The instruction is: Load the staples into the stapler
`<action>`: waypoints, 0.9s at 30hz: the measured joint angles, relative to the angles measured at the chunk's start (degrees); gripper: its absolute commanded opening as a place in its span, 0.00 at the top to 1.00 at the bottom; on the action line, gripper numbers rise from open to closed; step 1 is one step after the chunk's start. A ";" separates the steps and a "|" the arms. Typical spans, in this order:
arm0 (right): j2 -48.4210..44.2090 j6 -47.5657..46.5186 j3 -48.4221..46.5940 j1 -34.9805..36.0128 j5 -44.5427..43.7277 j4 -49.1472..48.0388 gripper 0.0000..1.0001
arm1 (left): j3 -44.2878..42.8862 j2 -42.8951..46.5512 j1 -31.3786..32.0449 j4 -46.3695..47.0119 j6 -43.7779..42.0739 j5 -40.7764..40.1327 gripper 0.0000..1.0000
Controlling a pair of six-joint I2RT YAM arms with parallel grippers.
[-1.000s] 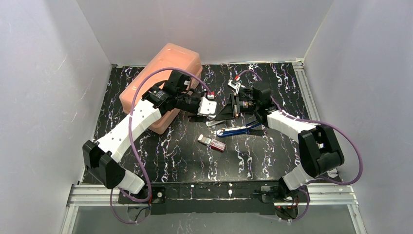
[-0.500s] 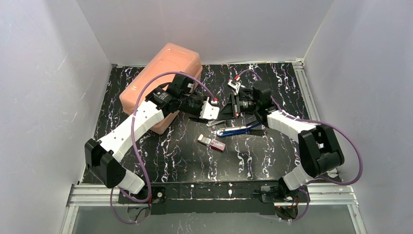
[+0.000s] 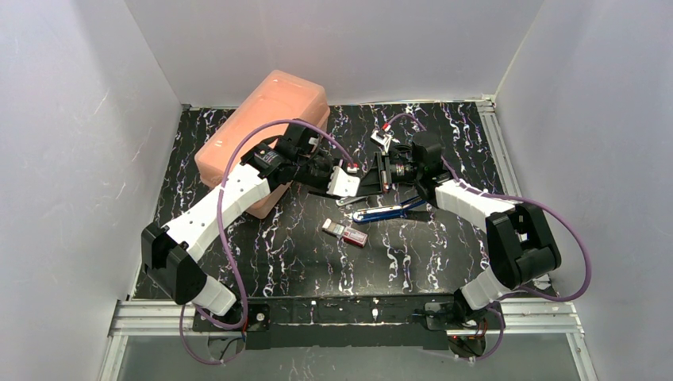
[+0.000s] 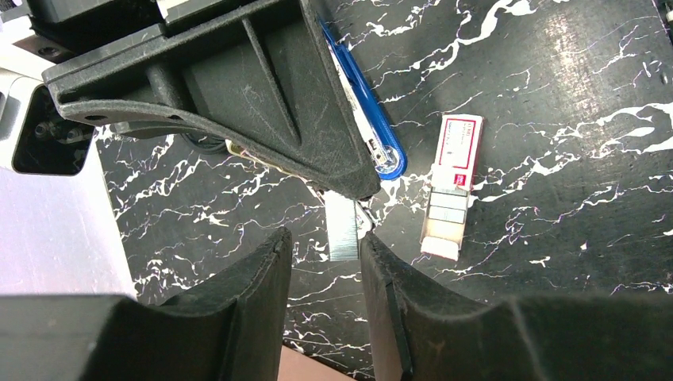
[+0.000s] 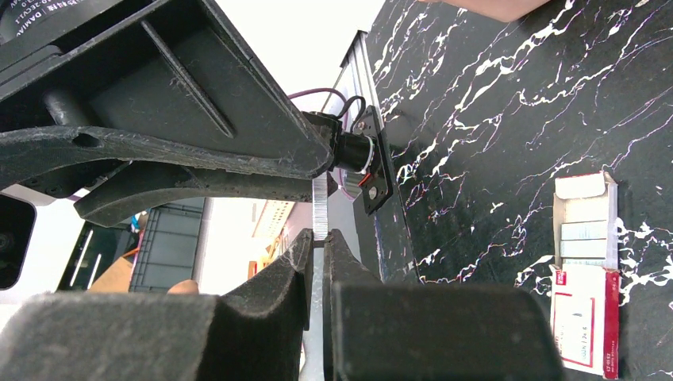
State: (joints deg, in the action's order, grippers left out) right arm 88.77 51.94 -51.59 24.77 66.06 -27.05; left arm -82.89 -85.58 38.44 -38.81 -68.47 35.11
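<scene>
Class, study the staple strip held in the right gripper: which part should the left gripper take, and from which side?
Probably its free end: the staple strip juts straight out of the shut right gripper, bare on both sides. Come end-on, facing that gripper, so the open left gripper straddles the thin length.

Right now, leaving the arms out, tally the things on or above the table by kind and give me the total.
Blue stapler: 1
Staple box: 1
Strip of staples, in the right pincer: 1
Salmon-pink case: 1
Small silver-grey tool: 1
Total: 5
</scene>
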 measured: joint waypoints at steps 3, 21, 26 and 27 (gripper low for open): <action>0.00 0.00 0.00 0.00 0.00 0.00 0.86 | 0.02 0.00 0.09 0.04 -0.11 -0.15 0.68; 0.00 0.00 0.00 -0.22 -0.02 0.00 0.85 | 0.04 -0.13 0.79 -0.04 -0.37 -0.63 0.79; 0.00 0.02 0.00 -0.39 -0.04 0.00 0.84 | 0.04 -0.24 0.94 -0.04 -0.44 -0.72 0.83; 0.00 0.02 0.00 -0.39 -0.04 0.00 0.84 | 0.04 -0.24 0.98 -0.02 -0.44 -0.81 0.84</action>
State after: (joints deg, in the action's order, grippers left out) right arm 88.77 51.96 -51.59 24.38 66.02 -27.05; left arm -82.85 -85.82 39.42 -38.83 -68.90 34.30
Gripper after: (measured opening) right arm 0.163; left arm 0.181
